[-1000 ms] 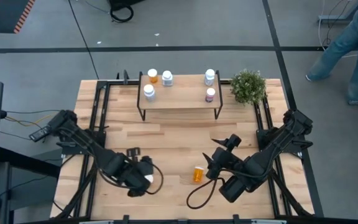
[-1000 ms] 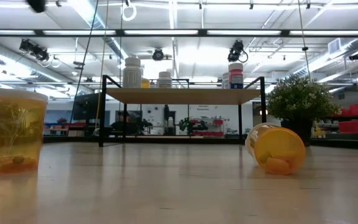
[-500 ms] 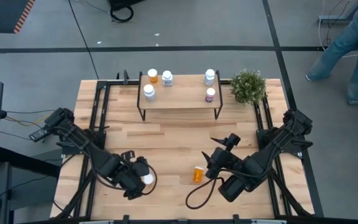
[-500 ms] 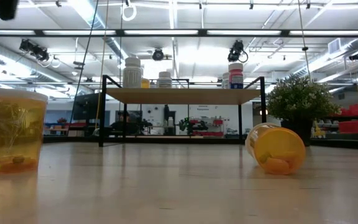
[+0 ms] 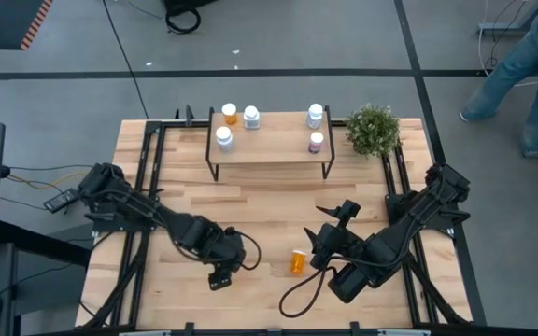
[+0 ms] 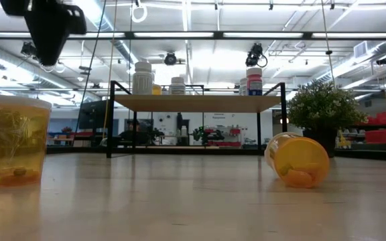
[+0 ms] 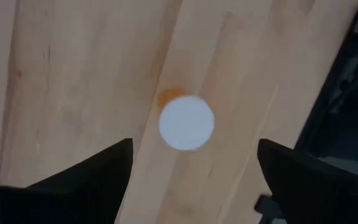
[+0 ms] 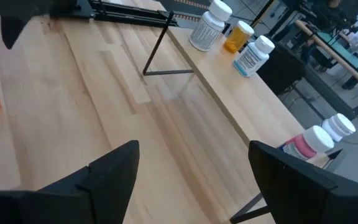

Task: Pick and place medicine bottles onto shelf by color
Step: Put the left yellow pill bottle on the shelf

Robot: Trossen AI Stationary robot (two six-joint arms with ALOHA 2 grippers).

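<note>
Left wrist view: open left claw [image 7: 191, 163] above a white-capped orange bottle [image 7: 186, 122].
Upright on the tabletop [image 5: 260, 210], the bottle sits directly below the spread fingers, untouched. Right claw [image 8: 191, 165], open, faces the shelf [image 8: 241, 99]; a tipped orange bottle [image 5: 298, 260] lies beside it.

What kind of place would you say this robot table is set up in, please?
Probably a robotics lab or workshop hall: bare concrete floor marked with tape lines, ceiling strip lights over distant workbenches, cables trailing across it.

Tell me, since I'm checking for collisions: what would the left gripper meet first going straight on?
Probably the white cap of the upright orange bottle, centred between the open left gripper fingers; depth unclear.
</note>
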